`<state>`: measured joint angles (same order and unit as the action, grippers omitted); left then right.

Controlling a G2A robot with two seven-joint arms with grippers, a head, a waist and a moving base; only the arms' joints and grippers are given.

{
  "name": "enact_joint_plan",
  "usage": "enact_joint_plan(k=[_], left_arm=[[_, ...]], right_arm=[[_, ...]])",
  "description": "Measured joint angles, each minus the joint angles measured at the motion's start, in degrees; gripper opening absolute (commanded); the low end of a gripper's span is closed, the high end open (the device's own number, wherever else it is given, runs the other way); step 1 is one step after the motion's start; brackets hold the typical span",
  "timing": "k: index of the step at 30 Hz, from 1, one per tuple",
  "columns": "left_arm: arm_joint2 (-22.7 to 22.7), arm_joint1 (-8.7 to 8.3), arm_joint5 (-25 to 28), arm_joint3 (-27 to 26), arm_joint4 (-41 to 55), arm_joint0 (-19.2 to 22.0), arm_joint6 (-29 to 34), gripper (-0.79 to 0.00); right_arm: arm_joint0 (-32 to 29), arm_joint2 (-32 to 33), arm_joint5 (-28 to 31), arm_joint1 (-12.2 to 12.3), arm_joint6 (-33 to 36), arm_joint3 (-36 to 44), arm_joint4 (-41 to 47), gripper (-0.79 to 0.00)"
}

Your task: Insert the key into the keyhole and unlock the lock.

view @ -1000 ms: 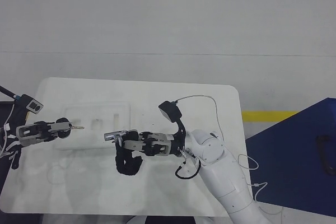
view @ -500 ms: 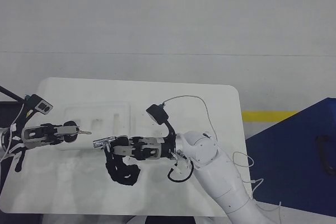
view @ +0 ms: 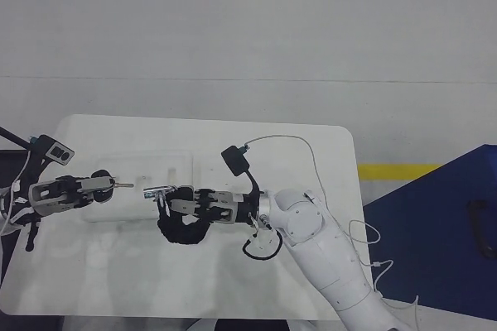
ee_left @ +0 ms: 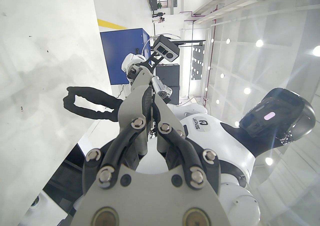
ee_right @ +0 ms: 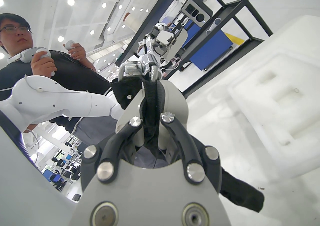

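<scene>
My left gripper (view: 106, 184) is at the table's left, shut on a small key (view: 126, 184) whose blade points at the lock. The lock has a silver head (view: 159, 194) and a black cable loop (view: 182, 232). My right gripper (view: 185, 201) is shut on it and holds it above the table's middle, a short gap from the key tip. In the left wrist view the shut gripper (ee_left: 147, 82) stands just before the silver lock head (ee_left: 162, 90), with the cable loop (ee_left: 87, 106) hanging beside it. In the right wrist view my gripper (ee_right: 150, 87) pinches the black cable below the lock head (ee_right: 133, 69).
A white foam tray (view: 149, 161) with shallow recesses lies on the white table (view: 315, 157) beneath and behind the two grippers. A blue cabinet (view: 447, 223) stands off the table's right side. A white cable (view: 290, 145) trails from the right wrist camera.
The right arm dipped the lock to the left, then brought it up toward the far side. The left gripper shifted slightly with the key, and key and lock are now closer and roughly level.
</scene>
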<state>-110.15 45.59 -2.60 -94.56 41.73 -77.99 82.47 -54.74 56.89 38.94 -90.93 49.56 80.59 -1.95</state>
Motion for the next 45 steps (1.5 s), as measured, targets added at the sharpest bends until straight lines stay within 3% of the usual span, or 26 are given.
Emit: enact_joint_plan(k=[8,12,17,23,45], left_arm=[[0.0,0.00,0.0,0.0,0.0,0.0,0.0,-0.785],[-0.1,0.07,0.8,-0.5,-0.3,-0.1,-0.8,-0.785],[-1.2,0.68,9.1,-2.9,-0.5,-2.8,-7.3,-0.785],[-1.7,1.25,17.0,-5.7,-4.8,-6.1,-13.6,-0.785],[-0.4,1.49,15.9,-8.4,-6.0,-8.5,-13.8,-0.785]], right_arm=[[-0.1,0.0,-0.1,0.0,-0.1,0.0,0.0,-0.785],[-0.2,1.7,-5.6,0.4,-3.4,0.3,-2.1,-0.785],[-0.6,1.6,-10.8,0.7,-3.8,0.4,-1.3,-0.785],[0.1,1.7,-11.1,1.2,-3.1,0.7,-1.2,-0.785],[-0.7,0.6,-13.1,2.1,-1.1,2.2,-0.2,-0.785]])
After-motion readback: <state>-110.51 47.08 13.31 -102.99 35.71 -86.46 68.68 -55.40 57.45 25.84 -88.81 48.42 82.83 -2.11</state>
